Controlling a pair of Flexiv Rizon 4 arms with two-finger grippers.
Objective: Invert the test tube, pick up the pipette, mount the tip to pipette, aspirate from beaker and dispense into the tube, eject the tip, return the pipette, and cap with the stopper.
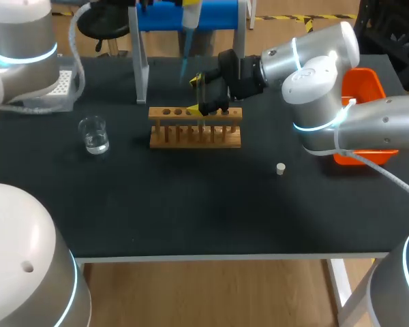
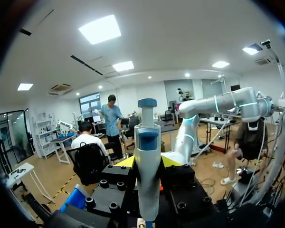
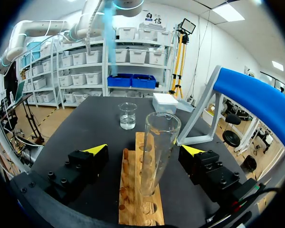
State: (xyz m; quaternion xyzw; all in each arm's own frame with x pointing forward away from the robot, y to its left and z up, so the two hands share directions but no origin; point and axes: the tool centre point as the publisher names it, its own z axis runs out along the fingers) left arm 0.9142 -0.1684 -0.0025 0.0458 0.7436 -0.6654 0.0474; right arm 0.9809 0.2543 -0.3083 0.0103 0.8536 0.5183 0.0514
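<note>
No legible text, number or label is seen on the table [image 1: 191, 204]. Nothing readable is carried by the pipette [image 2: 147, 161], beaker [image 1: 94, 135] or rack [image 1: 195, 131].

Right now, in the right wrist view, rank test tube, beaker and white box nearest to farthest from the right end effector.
1. Test tube: between the fingers of the right end effector.
2. Beaker: ahead, past the rack.
3. White box: beyond the beaker.
</note>
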